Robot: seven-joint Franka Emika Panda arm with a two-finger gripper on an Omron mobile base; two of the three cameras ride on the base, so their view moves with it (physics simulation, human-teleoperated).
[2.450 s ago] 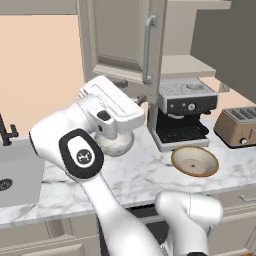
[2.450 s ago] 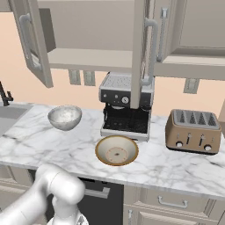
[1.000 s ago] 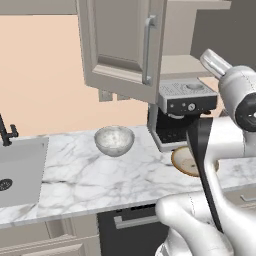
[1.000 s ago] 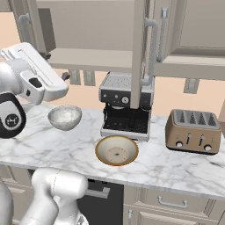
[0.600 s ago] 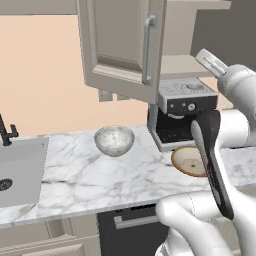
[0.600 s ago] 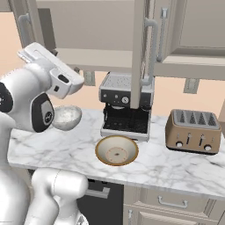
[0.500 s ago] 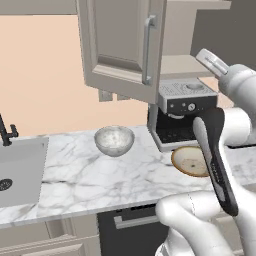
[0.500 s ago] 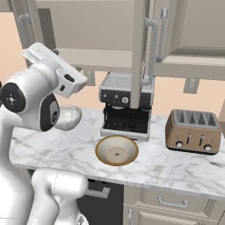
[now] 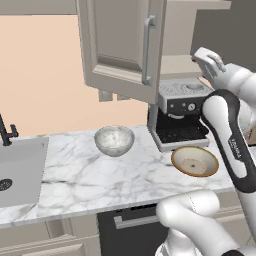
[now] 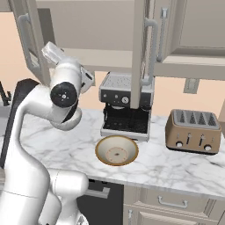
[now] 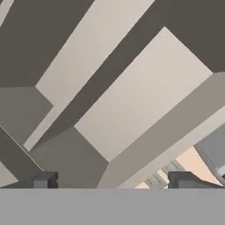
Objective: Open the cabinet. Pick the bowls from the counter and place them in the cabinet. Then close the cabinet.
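Observation:
The cabinet stands open, with its left door swung out over the counter. A grey-white marbled bowl sits on the counter left of the coffee machine. A tan bowl with a cream inside lies in front of that machine. My hand is raised at cabinet height, above and behind the tan bowl. In the hand view my gripper is open, its fingertips wide apart with nothing between them, facing the cabinet's inner panels and shelf. My arm partly hides the marbled bowl in the right base view.
A black and steel coffee machine stands at the back of the counter under the cabinet. A tan toaster sits to its right. A steel sink with a dark tap is set in at the left end. Low drawers run below.
My arm has swung on towards the open cabinet, and the hand has come in closer to it. Both bowls lie where they were. The jaws stay open.

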